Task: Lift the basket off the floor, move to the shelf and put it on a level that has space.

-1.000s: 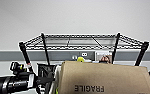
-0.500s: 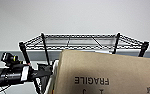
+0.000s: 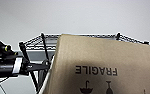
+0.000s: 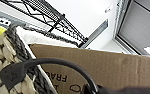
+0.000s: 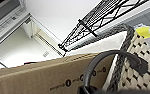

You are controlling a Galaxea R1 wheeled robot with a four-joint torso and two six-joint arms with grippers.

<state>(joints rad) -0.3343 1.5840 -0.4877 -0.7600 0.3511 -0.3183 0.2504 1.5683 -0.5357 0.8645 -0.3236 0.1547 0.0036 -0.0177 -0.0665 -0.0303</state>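
The cream woven basket (image 4: pixel 1 62) with its dark grey rim hangs in the air in front of the shelf (image 3: pixel 91 36), and a brown cardboard box (image 3: pixel 103 62) marked FRAGILE stands in it. Its white edge (image 3: pixel 44 85) shows beside the box in the head view. My left gripper (image 4: pixel 91 88) is shut on one dark loop handle (image 4: pixel 53 61). On the other side my right gripper (image 5: pixel 87 90) holds the second handle (image 5: pixel 108 56) next to the woven wall (image 5: pixel 141 57). The shelf's top level (image 3: pixel 48 40) is a bare wire grid, mostly hidden behind the box's upper part.
A plain pale wall (image 3: pixel 78 15) rises behind the rack. My left arm (image 3: pixel 6 65) reaches in beside the rack's near post (image 3: pixel 23 51). The rack's wire tier (image 4: pixel 48 15) shows overhead, with ceiling panels (image 4: pixel 141 22) beyond.
The box now covers more of the head view and hides the lower tier seen a second ago. Its upper edge has come up in front of the top tier.
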